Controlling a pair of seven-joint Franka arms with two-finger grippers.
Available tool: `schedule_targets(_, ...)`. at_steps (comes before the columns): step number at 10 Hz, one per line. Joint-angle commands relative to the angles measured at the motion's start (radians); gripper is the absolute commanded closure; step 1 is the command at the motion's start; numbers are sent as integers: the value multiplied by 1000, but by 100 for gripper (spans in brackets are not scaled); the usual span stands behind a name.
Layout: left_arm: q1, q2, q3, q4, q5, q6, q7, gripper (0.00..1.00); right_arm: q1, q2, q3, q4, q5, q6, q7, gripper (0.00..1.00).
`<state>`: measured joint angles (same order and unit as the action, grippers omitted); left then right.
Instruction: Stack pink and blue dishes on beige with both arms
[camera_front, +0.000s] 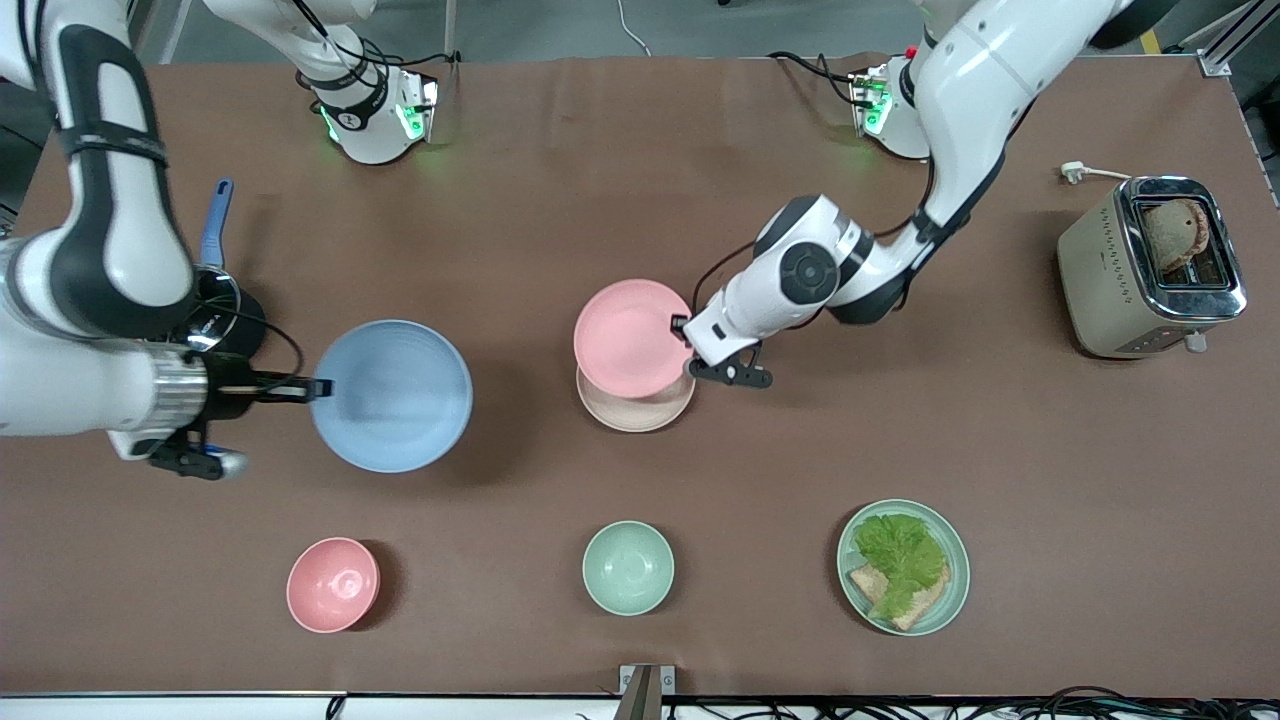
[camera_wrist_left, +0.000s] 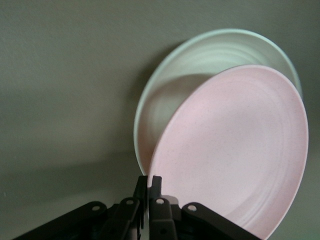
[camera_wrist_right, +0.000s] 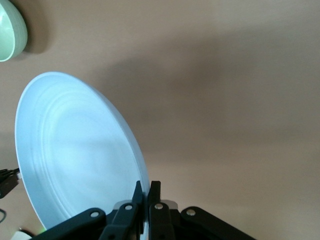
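The pale pink plate (camera_front: 630, 337) hangs tilted just above the beige plate (camera_front: 636, 411), which lies flat at mid-table. My left gripper (camera_front: 682, 330) is shut on the pink plate's rim at the edge toward the left arm's end. In the left wrist view the pink plate (camera_wrist_left: 235, 150) covers part of the beige plate (camera_wrist_left: 200, 65), and the left gripper (camera_wrist_left: 148, 181) pinches its edge. The light blue plate (camera_front: 391, 395) is held up over the table toward the right arm's end, my right gripper (camera_front: 318, 388) shut on its rim. The right wrist view shows the blue plate (camera_wrist_right: 75, 155) clamped by the right gripper (camera_wrist_right: 148, 186).
A small pink bowl (camera_front: 333, 584), a mint-green bowl (camera_front: 628, 567) and a green plate with lettuce and bread (camera_front: 904, 566) sit nearer the front camera. A toaster (camera_front: 1150, 265) holding bread stands at the left arm's end. A blue-handled utensil (camera_front: 215, 222) lies by the right arm.
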<state>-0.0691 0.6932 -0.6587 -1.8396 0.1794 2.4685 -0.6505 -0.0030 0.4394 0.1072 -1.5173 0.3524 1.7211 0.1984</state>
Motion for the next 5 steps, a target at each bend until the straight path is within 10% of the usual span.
schedule_targets(1,-9,51,-5,33,77,-3,-49,98,-15,-68,118,-158,-9,136,84,99)
schedule_targets(2,-23,55,-2,39,74,-3,-54,83,-9,-65,164,-181,-7,176,105,99)
schedule_targets(3,-23,66,-2,69,75,0,-66,25,-11,-65,207,-211,-3,207,128,99)
schedule_targets(4,-20,62,-1,82,77,0,-61,0,-9,-65,241,-240,3,234,137,99)
schedule_targets(5,11,31,-5,79,78,-14,-54,0,-9,-68,282,-289,2,295,157,99)
